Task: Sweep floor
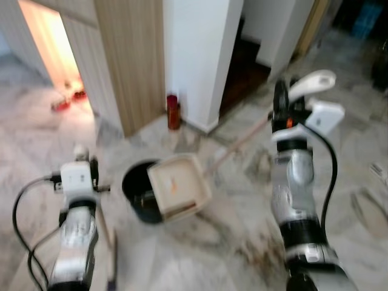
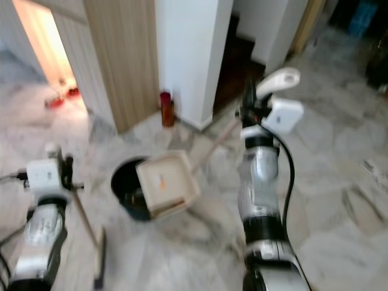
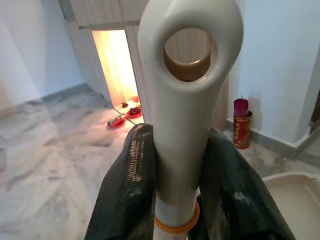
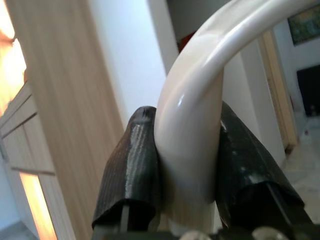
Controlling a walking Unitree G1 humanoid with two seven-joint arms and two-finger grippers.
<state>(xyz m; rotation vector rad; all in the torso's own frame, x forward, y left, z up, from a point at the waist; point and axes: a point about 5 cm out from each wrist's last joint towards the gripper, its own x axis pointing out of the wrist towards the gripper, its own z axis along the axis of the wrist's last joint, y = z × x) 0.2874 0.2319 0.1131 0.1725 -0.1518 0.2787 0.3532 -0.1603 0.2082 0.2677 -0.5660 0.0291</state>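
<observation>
The left gripper (image 3: pixel 177 200) is raised low at the left of the scene, its two black fingers (image 3: pixel 125 195) pinching the cream broom handle (image 3: pixel 187 90) just below the loop at its top. From there the thin shaft slants down to the broom (image 2: pixel 97 257), whose head meets the floor near the bottom edge of the head views.

The floor (image 1: pixel 200 254) is pale grey-veined marble, blurred in both head views. At centre a black bin (image 1: pixel 138 191) stands on it, and a cream dustpan (image 1: pixel 179 187) sits tilted over the bin's right rim, its long pole (image 1: pixel 239 144) running up and right towards the right arm. Behind them stand a wood-grain panel (image 1: pixel 130 60) and a white pillar (image 1: pixel 197 54); a red can (image 1: pixel 174 112) sits at the foot of the two. An orange-lit niche low in the wooden cabinet opens at the far left, with small red things on the floor at its edge.

At the right, the right gripper (image 4: pixel 187 170) is held higher, arm reaching forward, its fingers (image 4: pixel 132 165) pressed against both sides of a curved white grip (image 1: pixel 312 82), the dustpan's handle.
</observation>
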